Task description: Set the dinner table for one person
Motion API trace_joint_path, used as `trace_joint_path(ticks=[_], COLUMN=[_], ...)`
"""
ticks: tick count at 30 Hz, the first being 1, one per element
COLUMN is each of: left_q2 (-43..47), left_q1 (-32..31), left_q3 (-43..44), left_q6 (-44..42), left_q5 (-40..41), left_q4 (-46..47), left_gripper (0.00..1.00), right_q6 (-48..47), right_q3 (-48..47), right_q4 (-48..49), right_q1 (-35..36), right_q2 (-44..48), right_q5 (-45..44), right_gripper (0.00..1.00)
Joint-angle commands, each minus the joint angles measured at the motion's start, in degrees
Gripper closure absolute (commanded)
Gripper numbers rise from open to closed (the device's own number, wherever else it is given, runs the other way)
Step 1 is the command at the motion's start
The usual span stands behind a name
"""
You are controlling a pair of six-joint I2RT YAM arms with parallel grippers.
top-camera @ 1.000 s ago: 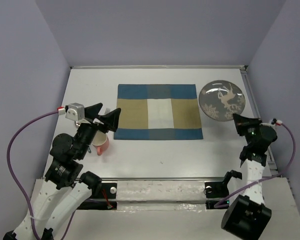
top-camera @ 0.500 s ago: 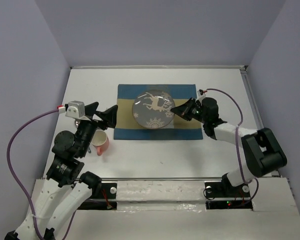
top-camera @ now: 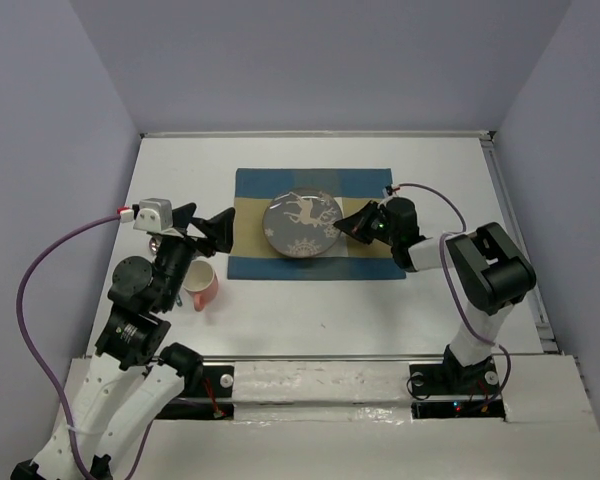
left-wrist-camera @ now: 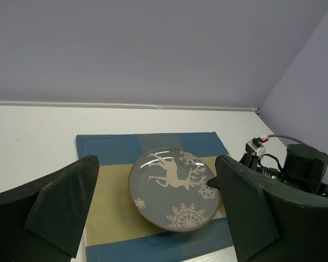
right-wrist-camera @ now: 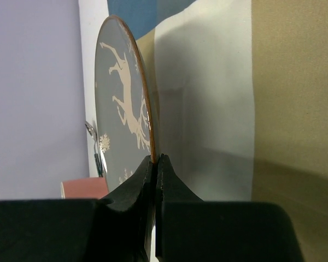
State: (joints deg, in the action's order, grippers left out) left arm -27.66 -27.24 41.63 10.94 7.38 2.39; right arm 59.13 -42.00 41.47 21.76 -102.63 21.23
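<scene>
A grey plate (top-camera: 302,226) with a white deer and snowflakes hangs just over the middle of the checked placemat (top-camera: 370,186) on the white dinner table (top-camera: 310,315). My right gripper (top-camera: 343,228) reaches in from the right and is shut on the plate's right rim. In the right wrist view the two fingers (right-wrist-camera: 156,161) pinch the thin brown edge of the plate (right-wrist-camera: 117,98), with a gap to the cloth (right-wrist-camera: 208,109) below. My left gripper (top-camera: 205,222) stands open at the mat's left edge, holding nothing. From its wrist view the plate (left-wrist-camera: 174,188) lies ahead of the spread jaws (left-wrist-camera: 156,164).
A pink mug (top-camera: 202,285) stands on the table left of the placemat, under my left arm. The right wrist view shows the mug (right-wrist-camera: 82,188) and a piece of cutlery (right-wrist-camera: 93,144) beyond the plate. Purple walls close in the table on three sides.
The plate has gone from the table's back right corner to over the placemat, carried left by my right gripper, and has dropped a little lower. My left gripper has barely shifted.
</scene>
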Motion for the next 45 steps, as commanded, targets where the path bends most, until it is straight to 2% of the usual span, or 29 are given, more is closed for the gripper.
trace_joint_path(ticks=[1, 21, 23, 24, 25, 26, 30, 32, 33, 37, 43, 45], left_q2=[-0.5, 0.0, 0.1, 0.0, 0.1, 0.1, 0.2, 0.2, 0.7, 1.2, 3.0, 4.3], left_q1=[0.4, 0.7, 0.8, 0.7, 0.7, 0.7, 0.8, 1.0, 1.0, 1.1, 1.4, 1.6], left_q3=[-0.1, -0.1, -0.1, -0.1, -0.1, -0.1, -0.1, -0.1, -0.1, -0.1, -0.2, -0.3], left_q6=[-1.0, -0.9, -0.9, -0.9, -0.9, -0.8, -0.8, -0.8, -0.8, -0.7, -0.7, -0.5], left_q5=[-0.5, -0.7, -0.7, -0.7, -0.7, -0.7, -0.9, -0.8, -0.5, -0.1, 1.9, 3.3], left_q4=[2.3, 2.3, 2.3, 2.3, 2.3, 2.2, 2.3, 2.2, 2.2, 2.2, 2.2, 2.2], left_gripper=[0.01, 0.01, 0.01, 0.01, 0.01, 0.01, 0.01, 0.01, 0.01, 0.01, 0.01, 0.01], right_q6=[3.4, 3.7, 3.0, 2.7, 2.0, 1.7, -0.9, -2.8, -3.7, -9.6, -16.2, -17.8], right_q3=[-4.6, -4.0, -4.0, -4.0, -4.0, -4.0, -3.8, -3.7, -3.8, -5.4, -6.0, -5.8], right_q4=[14.0, 13.7, 12.5, 10.9, 9.8, 8.7, 2.4, -0.7, -4.5, -16.8, -28.1, -28.2], right_q1=[0.5, 0.5, 0.5, 0.5, 0.5, 0.5, 0.5, 0.5, 0.5, 1.0, 2.2, 5.1], right_q2=[-0.8, -7.2, -7.1, -7.1, -6.5, -6.3, -4.3, -2.3, -1.5, 2.9, 11.0, 13.8], right_q5=[1.2, 0.7, 0.4, 0.3, 0.0, -0.3, -1.4, -2.9, -3.7, -11.7, -24.5, -25.3], right_gripper=[1.00, 0.98, 0.85, 0.68, 0.61, 0.48, 0.25, 0.18, 0.12, 0.05, 0.06, 0.09])
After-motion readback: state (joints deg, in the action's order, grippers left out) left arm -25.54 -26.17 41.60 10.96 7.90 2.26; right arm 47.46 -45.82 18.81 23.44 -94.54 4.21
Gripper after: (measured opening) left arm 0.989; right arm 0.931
